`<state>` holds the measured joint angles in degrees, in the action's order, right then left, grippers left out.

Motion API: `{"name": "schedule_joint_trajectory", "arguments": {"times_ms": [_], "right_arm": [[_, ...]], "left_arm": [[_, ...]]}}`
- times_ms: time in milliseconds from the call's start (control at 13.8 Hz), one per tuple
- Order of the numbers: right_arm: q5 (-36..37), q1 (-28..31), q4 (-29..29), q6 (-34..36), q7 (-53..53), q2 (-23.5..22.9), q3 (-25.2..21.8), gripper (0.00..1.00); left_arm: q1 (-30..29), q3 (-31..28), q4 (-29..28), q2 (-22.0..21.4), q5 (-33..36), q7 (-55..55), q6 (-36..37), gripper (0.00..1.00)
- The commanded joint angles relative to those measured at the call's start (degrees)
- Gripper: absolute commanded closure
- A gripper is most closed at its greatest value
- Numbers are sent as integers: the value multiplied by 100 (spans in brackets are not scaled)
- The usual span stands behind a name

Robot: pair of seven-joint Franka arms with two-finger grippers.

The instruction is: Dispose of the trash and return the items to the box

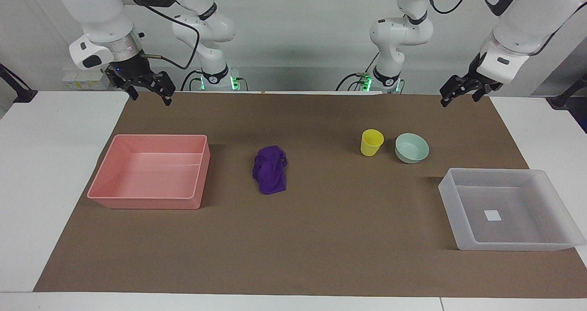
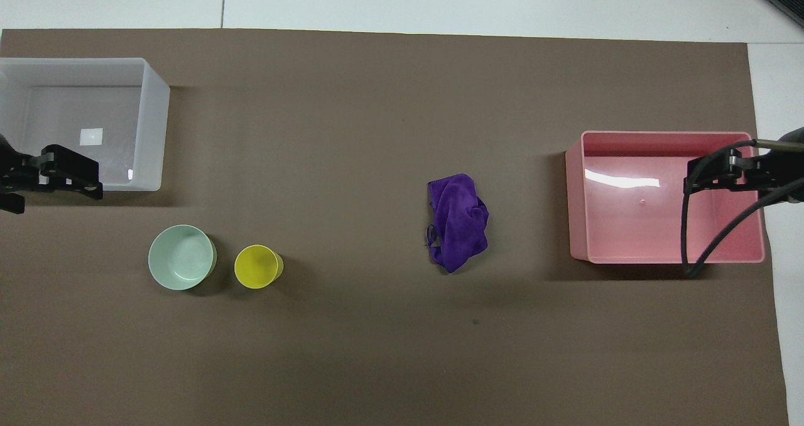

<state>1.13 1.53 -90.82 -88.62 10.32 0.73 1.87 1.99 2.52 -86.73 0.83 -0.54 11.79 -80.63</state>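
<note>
**Q:** Now, which single relation governs the coming move?

**A:** Each thing's position relative to the two arms. The purple cloth wad (image 1: 269, 169) lies mid-mat, beside the pink tray (image 1: 151, 171) and toward the right arm's end of the table. The right gripper (image 1: 147, 92) hangs high over the mat's edge nearest the robots at that end, fingers spread and empty. By judgement it is the better-placed arm for the wad.

**Q:** And the items?

**A:** The yellow cup (image 1: 371, 142) and the mint-green bowl (image 1: 412, 148) stand just beside each other without touching, toward the left arm's end and nearer to the robots than the translucent box (image 1: 509, 208). The left gripper (image 1: 461, 93) hangs raised over the mat's corner at that end, fingers parted, holding nothing; it is likely the arm for both items.

**Q:** Does the wad have a long axis?

**A:** Yes: in the overhead view the wad (image 2: 457, 222) runs roughly toward and away from the robots, so a grasp across its narrow width seems apt.

**Q:** What does one view supply that the other lacks?

**A:** The facing view shows both grippers well above the table. The overhead view alone would set the left gripper (image 2: 50, 178) at the box (image 2: 154, 124) and the right gripper (image 2: 722, 171) over the pink tray (image 2: 628, 136). It does, however, show the open mouths of the cup (image 2: 257, 266) and bowl (image 2: 181, 257), both upright.
</note>
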Motion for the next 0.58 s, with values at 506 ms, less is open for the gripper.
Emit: {"name": "schedule_joint_trajectory", "arguments": {"times_ms": [506], "right_arm": [[-95,-1171,-708,-1587,1138,-397,24,0]], "left_arm": [[13,-41,-1158,-171,-25,-98,-897,0]]}}
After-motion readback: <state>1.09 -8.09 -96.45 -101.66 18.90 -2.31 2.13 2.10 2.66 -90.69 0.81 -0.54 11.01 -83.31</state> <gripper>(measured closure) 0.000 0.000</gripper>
